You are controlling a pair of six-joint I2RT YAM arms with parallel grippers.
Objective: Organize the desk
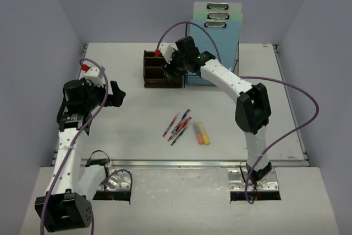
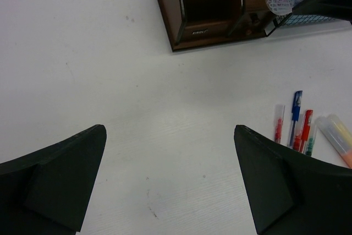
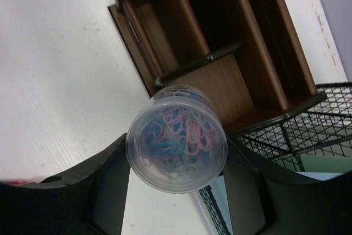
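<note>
Black fingers [image 2: 55, 185] of the left gripper [image 2: 169, 129] fill the bottom corners of the left wrist view. Its jaws are spread as wide as they go and hold nothing. Directly below and between them lies the desk [image 2: 110, 53], a flat white tabletop with faint scuffs. It stretches ahead of the jaws and out to either side.

Ahead and to the right of these jaws, a small cluster of pens [image 2: 297, 122] lies on the desk, in red, blue and green. Two highlighters [image 2: 338, 136], one yellow and one orange, lie just to the right of the pens.

Further ahead, near the back of the desk, stands a dark-brown wooden organizer [image 2: 209, 9] with open compartments.

The right gripper [image 3: 176, 160] is at that organizer. Its jaws are partly open and pressed against the sides of a clear round jar [image 3: 176, 136] filled with pink, blue and purple paper clips. The organizer sits just beyond these jaws, behind the jar. A black wire-mesh rack [image 3: 308, 119] stands to the right of the jaws, touching the organizer's side. The overhead view shows clipboards [image 1: 217, 20] standing upright in the rack.
</note>
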